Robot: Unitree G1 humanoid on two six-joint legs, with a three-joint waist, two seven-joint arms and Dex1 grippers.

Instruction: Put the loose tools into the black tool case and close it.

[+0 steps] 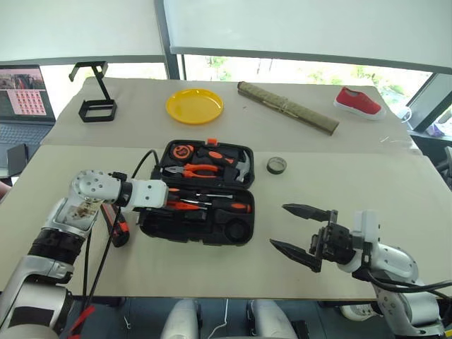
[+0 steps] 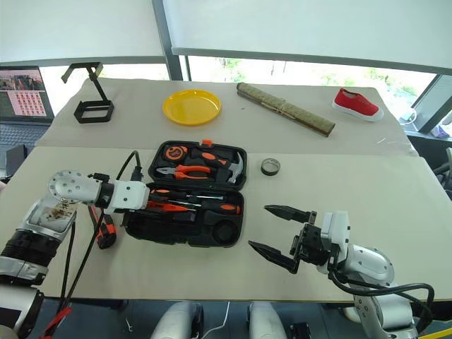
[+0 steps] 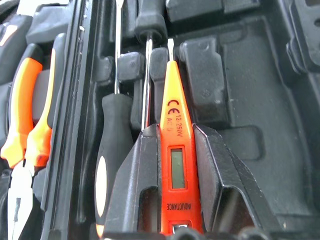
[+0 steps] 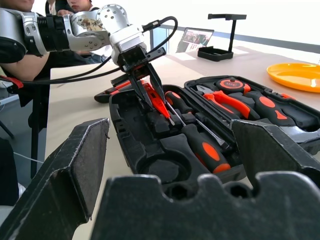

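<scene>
The black tool case (image 1: 205, 194) lay open on the table (image 1: 367, 191), its lid half toward the far side and its base half toward the robot. The lid half held the orange-handled pliers (image 1: 191, 170), a hammer (image 1: 236, 167) and a round tape measure (image 1: 183, 151). In the base half two orange-and-black screwdrivers (image 1: 219, 206) lay side by side in their moulded slots, and the round recess (image 1: 239, 229) at the base's near right corner was bare.

The left gripper (image 4: 150, 92) reached into the left end of the base, its fingers (image 3: 135, 185) clamped on the small orange tester screwdriver (image 3: 175, 155), whose tip pointed along the slots beside a screwdriver shaft. The right gripper (image 1: 300, 229) hovered over the table to the right of the case, its fingers (image 1: 305, 210) spread wide apart and gripping nothing.

The small dark tape roll (image 1: 276, 165) sat on the table just right of the lid. The orange-and-black utility knife (image 1: 120, 227) lay on the table left of the case, partly under the left arm and its cable. Farther back stood a yellow plate (image 1: 194, 106), a rolled olive bundle (image 1: 286, 107), a red shoe (image 1: 359, 102) and a black wire-frame stand (image 1: 95, 92).
</scene>
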